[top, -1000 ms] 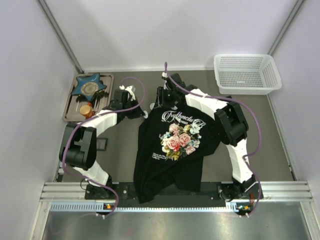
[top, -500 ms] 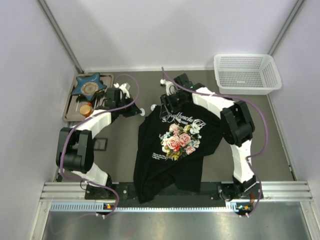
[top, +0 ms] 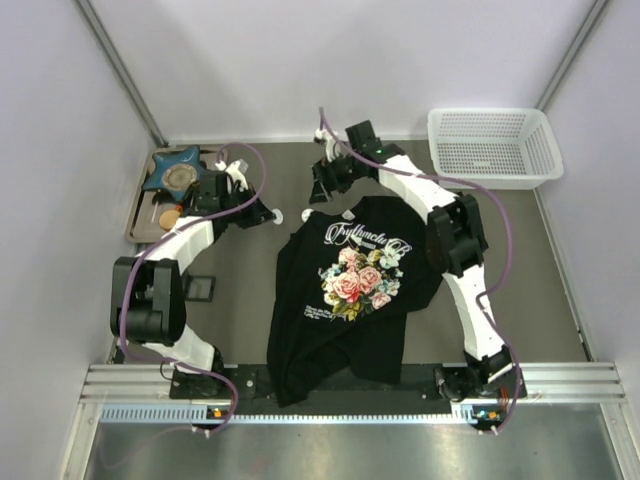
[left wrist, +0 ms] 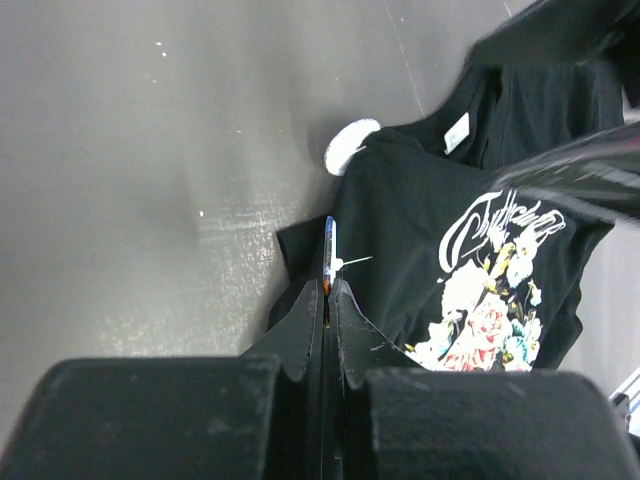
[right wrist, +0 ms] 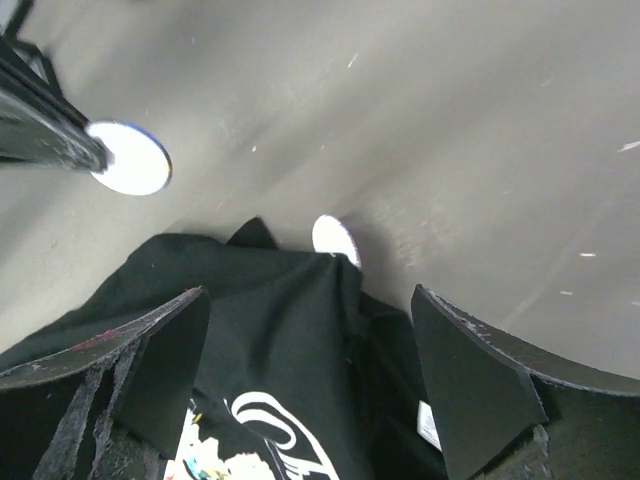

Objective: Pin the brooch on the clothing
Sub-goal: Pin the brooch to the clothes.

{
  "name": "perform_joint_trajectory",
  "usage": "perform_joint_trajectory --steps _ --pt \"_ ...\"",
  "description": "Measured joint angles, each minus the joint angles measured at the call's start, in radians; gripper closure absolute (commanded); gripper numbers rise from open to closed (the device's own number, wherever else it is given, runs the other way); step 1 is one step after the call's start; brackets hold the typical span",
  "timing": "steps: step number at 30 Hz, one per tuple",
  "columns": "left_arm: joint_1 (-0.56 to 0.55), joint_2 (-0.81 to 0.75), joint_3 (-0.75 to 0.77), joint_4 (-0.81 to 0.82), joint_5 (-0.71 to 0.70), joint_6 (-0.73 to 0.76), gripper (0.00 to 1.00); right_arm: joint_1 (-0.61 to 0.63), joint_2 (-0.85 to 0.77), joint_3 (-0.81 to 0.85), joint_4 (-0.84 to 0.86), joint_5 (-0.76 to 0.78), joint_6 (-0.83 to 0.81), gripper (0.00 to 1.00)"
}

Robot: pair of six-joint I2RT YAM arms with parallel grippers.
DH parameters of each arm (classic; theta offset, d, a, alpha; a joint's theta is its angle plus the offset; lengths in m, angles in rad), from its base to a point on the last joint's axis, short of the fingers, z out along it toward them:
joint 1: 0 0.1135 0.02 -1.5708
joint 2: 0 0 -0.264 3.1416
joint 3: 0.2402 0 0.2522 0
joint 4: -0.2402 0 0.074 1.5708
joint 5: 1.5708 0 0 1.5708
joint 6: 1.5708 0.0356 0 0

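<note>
Right wrist, right pincer wide above T-shirt collar edge, grey table beyond

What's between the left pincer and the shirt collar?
One loose white disc on the table at the shirt collar; otherwise bare. Clearest in the right wrist view. The left pincer grips a second disc.

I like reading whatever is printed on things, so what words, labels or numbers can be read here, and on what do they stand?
White cursive lettering on the chest of the T-shirt: too ornate and blurred to read for certain.
Small white print beside the bouquet: too small to read.
White neck label: nothing legible.
No other text shows.
</note>
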Motion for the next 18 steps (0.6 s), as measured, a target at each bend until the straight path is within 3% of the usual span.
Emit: perform_joint_trajectory --steps 5,8,9,10,12,13,18 --pt "0.022 0.002 0.004 0.000 0.000 -0.008 1.00 0.054 0.066 -0.006 -0.030 -0.002 -0.006 0.32" --pt "0.031 0.002 0.004 0.000 0.000 -0.011 1.00 0.077 0.068 -0.014 -0.041 0.012 -0.022 0.51" --pt "0.033 0.002 0.004 0.000 0.000 -0.011 1.00 0.082 0.068 -0.014 -0.040 0.020 -0.028 0.65" --pt "0.035 0.002 0.004 0.000 0.000 -0.011 1.00 0.088 0.068 -0.014 -0.040 0.028 -0.034 0.71" --pt "0.039 0.002 0.004 0.000 0.000 -0.011 1.00 0.092 0.068 -0.015 -0.045 0.045 -0.047 0.95" --pt "0.041 0.002 0.004 0.000 0.000 -0.011 1.00 0.094 0.068 -0.015 -0.047 0.051 -0.054 1.00" --pt "0.048 0.002 0.004 0.000 0.007 -0.011 1.00 0.094 0.068 -0.015 -0.061 0.079 -0.082 1.00"
